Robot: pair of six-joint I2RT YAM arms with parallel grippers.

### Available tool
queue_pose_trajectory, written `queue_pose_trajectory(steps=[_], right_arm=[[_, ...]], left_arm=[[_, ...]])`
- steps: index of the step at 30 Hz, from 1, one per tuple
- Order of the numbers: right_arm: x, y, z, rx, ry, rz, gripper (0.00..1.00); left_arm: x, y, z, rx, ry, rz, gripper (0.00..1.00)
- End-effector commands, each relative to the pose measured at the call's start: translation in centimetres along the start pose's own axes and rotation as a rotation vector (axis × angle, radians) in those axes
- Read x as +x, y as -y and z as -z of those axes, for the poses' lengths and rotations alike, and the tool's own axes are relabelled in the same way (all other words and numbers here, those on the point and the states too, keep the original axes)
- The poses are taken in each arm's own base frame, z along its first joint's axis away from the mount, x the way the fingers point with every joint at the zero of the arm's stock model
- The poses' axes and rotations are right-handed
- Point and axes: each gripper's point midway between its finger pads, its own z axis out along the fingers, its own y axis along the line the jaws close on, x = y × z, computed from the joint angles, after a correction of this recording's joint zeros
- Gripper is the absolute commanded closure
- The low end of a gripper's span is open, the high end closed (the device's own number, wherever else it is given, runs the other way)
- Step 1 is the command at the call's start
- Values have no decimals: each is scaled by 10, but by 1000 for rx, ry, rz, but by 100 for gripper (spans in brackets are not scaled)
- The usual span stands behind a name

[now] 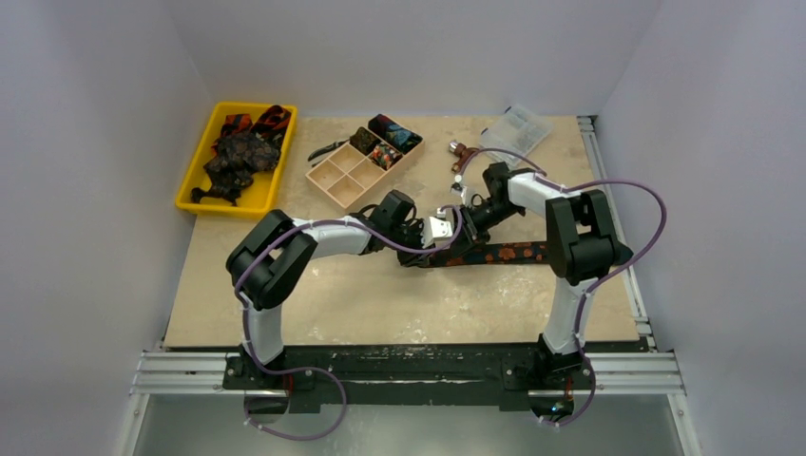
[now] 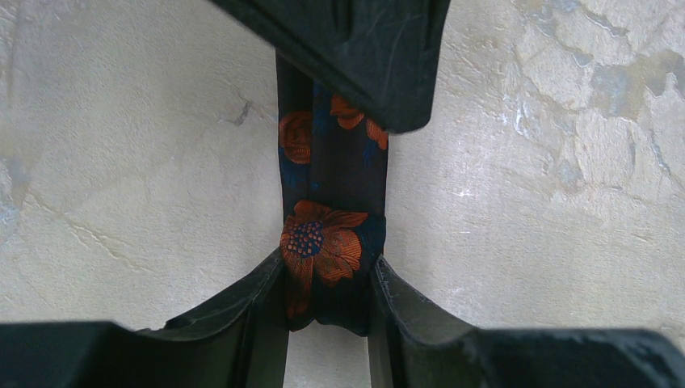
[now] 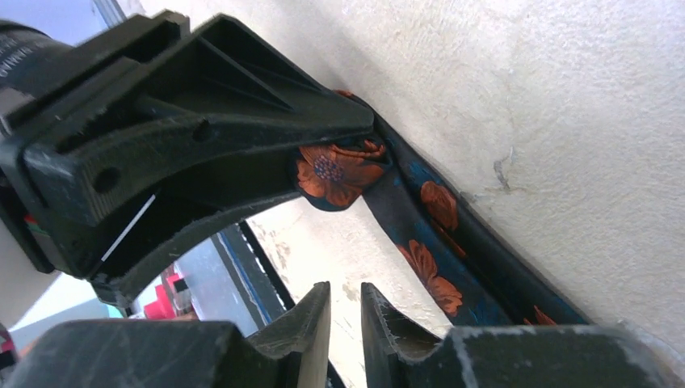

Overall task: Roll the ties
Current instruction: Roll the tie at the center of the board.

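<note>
The tie (image 2: 329, 250) end is pinched between left gripper (image 2: 329, 303) fingers; right gripper (image 3: 346, 311) fingers nearly closed, empty. Slippage would unroll it.

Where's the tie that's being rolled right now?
In the top view the tie lies flat mid-table, right of centre, running toward the right arm. Its left end is pinched in the left gripper, with the right gripper close beside, holding nothing.

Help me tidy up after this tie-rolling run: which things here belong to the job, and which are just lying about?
Job:
- dark floral necktie, its end pinched in the left gripper
- heap of dark printed ties in the yellow tray
- rolled ties in the beige divided box

Lying about:
- clear plastic container
- pliers
</note>
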Motion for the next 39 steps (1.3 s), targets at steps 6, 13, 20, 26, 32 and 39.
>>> queue_pose_trajectory(steps=[6, 13, 20, 26, 32, 39], right_arm=[[33, 8, 6, 73, -65, 37, 79], [-8, 26, 2, 133, 21, 59, 72], [-13, 25, 6, 145, 16, 80, 70], [7, 5, 12, 76, -30, 91, 73], [41, 19, 0, 90, -73, 43, 73], [10, 33, -5, 119, -30, 56, 72]], left_arm=[[76, 25, -2, 40, -232, 119, 84], [78, 25, -2, 46, -238, 108, 84], [78, 26, -1, 48, -241, 103, 84], [79, 26, -1, 47, -242, 104, 84], [78, 24, -1, 41, -241, 106, 84], [78, 25, -1, 44, -242, 104, 83]])
